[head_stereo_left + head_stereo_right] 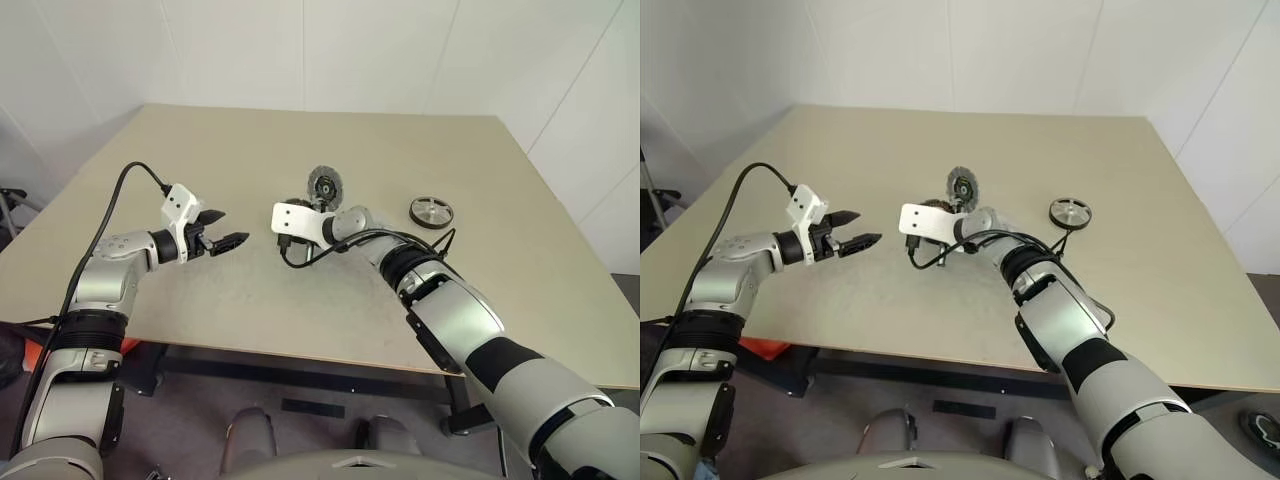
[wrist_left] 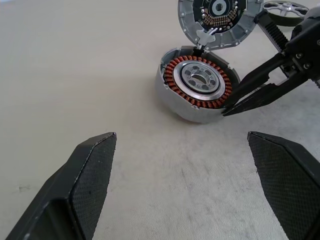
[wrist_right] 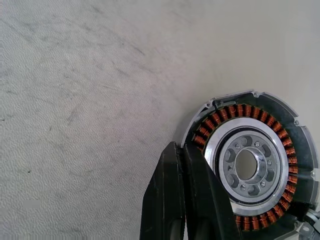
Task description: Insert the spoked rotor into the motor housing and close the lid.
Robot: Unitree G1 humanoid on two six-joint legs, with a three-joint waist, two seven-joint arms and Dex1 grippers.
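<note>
Left gripper (image 1: 228, 228) hangs over the left part of the beige table (image 1: 200, 160), its two black fingers (image 2: 90, 170) spread wide with nothing between them, pointing toward the middle of the tabletop. Just to its right, near the table's centre, sits the motor housing (image 2: 196, 85): a round cup with a grey-silver outer wall, ringed inside with copper-red windings around a silver hub that has a central bore and a circle of small holes. Its opening stands uncovered, tilted slightly toward the left wrist camera. The lid (image 2: 218, 20) stands up behind the housing, hinged or leaning at its far rim, showing a grey ring and a dark centre with a small silver boss. The right gripper (image 2: 235, 102) reaches in from the right with its fingers pinched shut on the housing's thin rim on the side nearest the right arm. Farther right, well apart from the housing, the spoked rotor (image 1: 431, 211) lies flat on the table, a black-rimmed wheel with a silver spoked face.
</note>
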